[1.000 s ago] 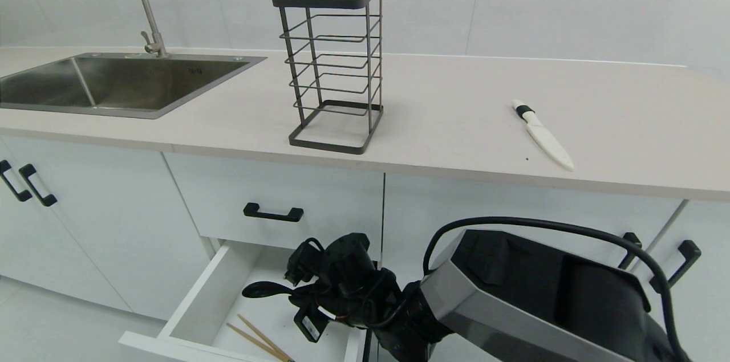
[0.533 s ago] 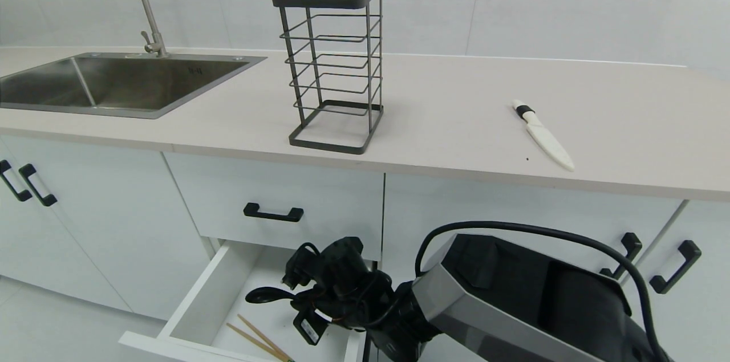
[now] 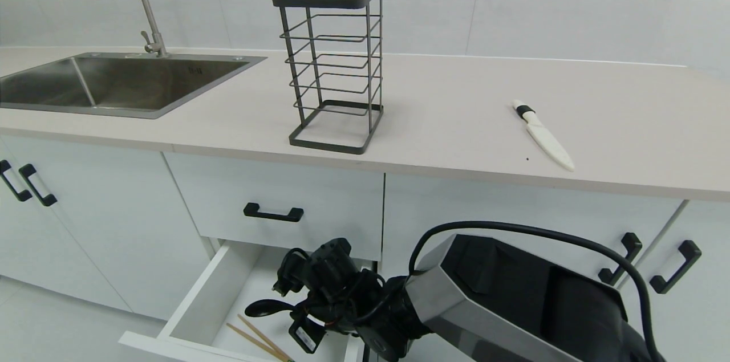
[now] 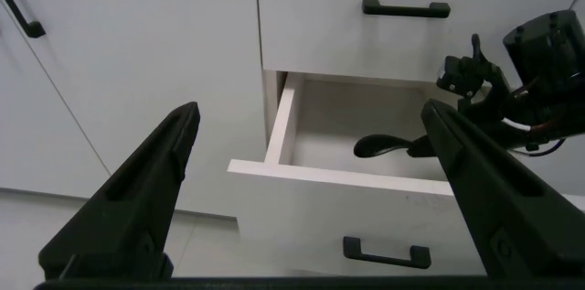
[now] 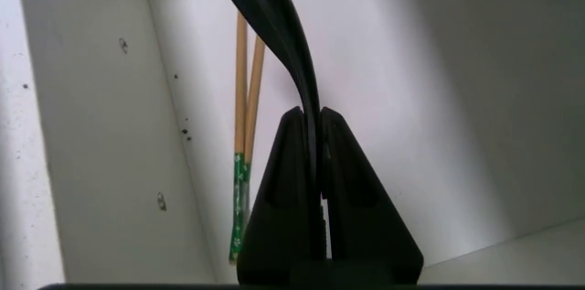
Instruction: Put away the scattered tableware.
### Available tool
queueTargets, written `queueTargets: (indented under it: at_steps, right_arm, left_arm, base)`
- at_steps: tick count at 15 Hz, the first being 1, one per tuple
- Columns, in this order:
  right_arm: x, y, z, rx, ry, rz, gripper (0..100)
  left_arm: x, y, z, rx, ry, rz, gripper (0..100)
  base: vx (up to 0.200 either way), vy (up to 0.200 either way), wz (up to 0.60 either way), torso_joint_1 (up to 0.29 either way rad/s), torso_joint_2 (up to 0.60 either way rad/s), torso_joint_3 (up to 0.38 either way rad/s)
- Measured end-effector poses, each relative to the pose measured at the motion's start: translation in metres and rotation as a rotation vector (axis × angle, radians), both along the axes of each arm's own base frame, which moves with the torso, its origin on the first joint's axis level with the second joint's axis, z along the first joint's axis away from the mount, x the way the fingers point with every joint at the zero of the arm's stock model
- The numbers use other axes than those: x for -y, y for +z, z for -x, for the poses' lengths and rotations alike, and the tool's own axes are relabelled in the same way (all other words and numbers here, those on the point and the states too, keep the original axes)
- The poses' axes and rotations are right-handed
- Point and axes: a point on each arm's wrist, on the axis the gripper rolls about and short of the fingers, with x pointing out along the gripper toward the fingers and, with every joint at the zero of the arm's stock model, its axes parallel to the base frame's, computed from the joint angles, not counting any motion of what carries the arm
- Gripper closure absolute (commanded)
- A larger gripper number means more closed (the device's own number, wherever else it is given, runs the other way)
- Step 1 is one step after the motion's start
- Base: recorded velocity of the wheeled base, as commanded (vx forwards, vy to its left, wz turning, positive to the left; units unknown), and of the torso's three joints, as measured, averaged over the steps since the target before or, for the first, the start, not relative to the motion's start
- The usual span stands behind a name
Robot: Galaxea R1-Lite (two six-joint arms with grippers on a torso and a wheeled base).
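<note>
Black spoon (image 5: pixel 274 17) in right tool (image 5: pixel 320 125)

Three cameras on one open drawer.
The head view looks forward and down from well back, over the countertop (image 3: pixel 456 111) to the drawer (image 3: pixel 194 293) beneath it. The left wrist view faces the drawer's front from outside, farther off. The right wrist view sits close inside, looking along the spoon (image 5: pixel 270 16) at the drawer's floor. All three share drawer and spoon.
</note>
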Motion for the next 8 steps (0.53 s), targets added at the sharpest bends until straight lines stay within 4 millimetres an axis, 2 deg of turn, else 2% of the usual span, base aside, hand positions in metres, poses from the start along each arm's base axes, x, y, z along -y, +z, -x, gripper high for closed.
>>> queueTargets:
  at_steps: [4, 7, 8]
  right_arm:
    - [-0.006, 0.006, -0.005, 0.035, -0.013, -0.035, 100]
    - [-0.008, 0.003, -0.008, 0.037, -0.028, -0.022, 100]
    - [-0.008, 0.004, -0.015, 0.06, -0.033, -0.019, 100]
  left_arm:
    - [0.0, 0.0, 0.0, 0.0, 0.0, 0.0, 0]
    - [0.0, 0.0, 0.0, 0.0, 0.0, 0.0, 0]
    - [0.0, 0.0, 0.0, 0.0, 0.0, 0.0, 0]
  base:
    - [0.0, 0.0, 0.0, 0.0, 0.0, 0.0]
    - [0.0, 0.0, 0.0, 0.0, 0.0, 0.0]
    - [0.0, 0.0, 0.0, 0.0, 0.0, 0.0]
